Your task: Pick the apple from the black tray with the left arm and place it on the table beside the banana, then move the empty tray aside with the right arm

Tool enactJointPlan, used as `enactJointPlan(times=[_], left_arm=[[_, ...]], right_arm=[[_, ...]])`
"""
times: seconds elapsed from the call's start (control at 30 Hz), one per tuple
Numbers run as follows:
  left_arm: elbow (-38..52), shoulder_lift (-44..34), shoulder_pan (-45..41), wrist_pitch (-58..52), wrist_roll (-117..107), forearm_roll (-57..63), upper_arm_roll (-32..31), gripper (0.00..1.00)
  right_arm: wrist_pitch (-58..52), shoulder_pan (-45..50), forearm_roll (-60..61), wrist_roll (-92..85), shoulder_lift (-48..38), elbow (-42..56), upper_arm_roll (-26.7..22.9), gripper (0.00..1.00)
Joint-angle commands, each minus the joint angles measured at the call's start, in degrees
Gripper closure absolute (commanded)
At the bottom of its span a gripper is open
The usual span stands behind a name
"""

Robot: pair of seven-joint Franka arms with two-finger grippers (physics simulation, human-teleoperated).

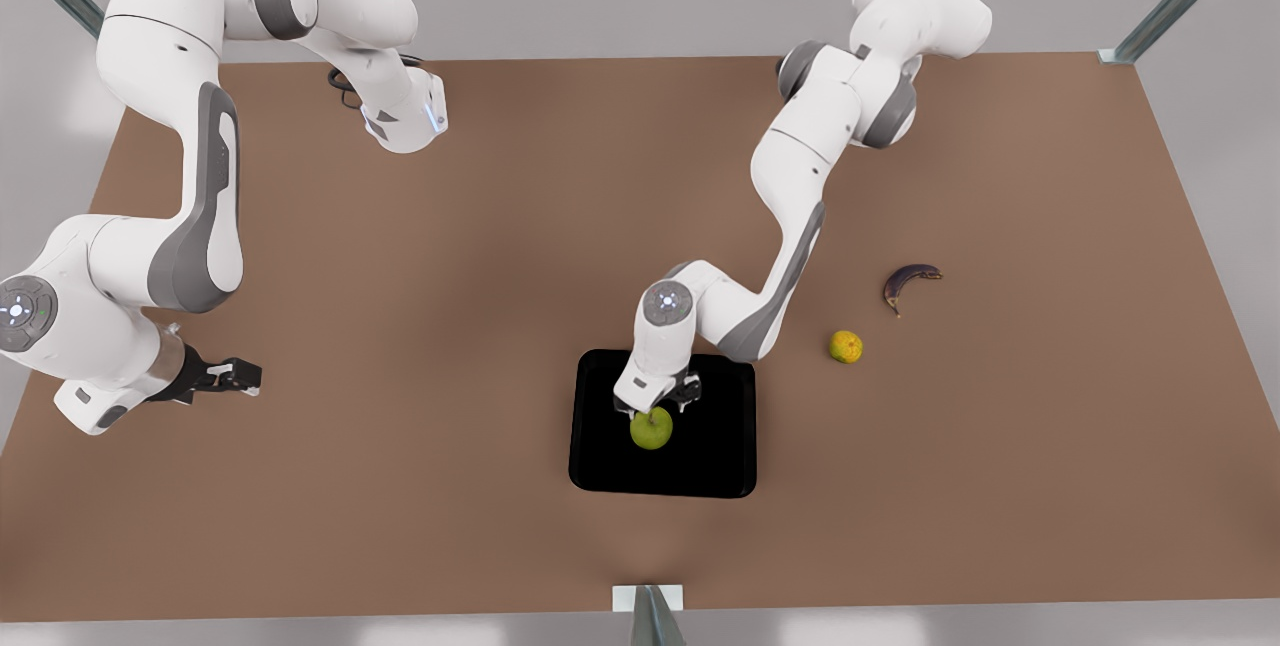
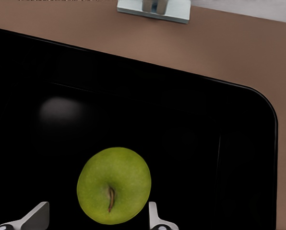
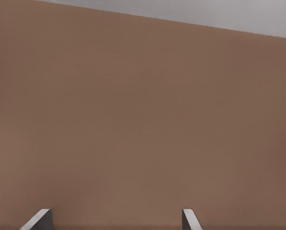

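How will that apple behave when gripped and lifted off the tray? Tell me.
The apple is round and smooth, so it may slip or roll. It looks firm and should hold its shape. The left end effector, open, straddles it over the black tray.

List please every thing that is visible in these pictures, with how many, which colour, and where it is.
apple: one, yellow-green, in the black tray, between the left gripper's open fingers.
black tray: one, glossy black, on the table near its front edge.
banana: one, dark purple-brown, on the table toward the front view's right.
small fruit: one, yellow-orange, on the table between tray and banana.
table: one, matte brown.
metal bracket: one, pale grey, at the table's front edge.
left gripper: one, white and black, open, down over the apple.
right gripper: one, black, open, waiting at the front view's left over bare table.
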Motion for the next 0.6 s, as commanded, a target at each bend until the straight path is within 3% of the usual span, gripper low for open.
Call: enactJointPlan(times=[0.0, 0.57], left_arm=[[0.7, 0.5, 0.1, 3.2, -7.3, 0.1, 0.2, 0.0], [1.0, 4.1, -0.6, 6.2, -3.5, 3.1, 0.7, 0.0]], right_arm=[[-0.1, 0.0, 0.0, -0.6, -0.1, 0.0, 0.0, 0.0], [-0.1, 0.0, 0.0, -0.6, -0.1, 0.0, 0.0, 0.0]])
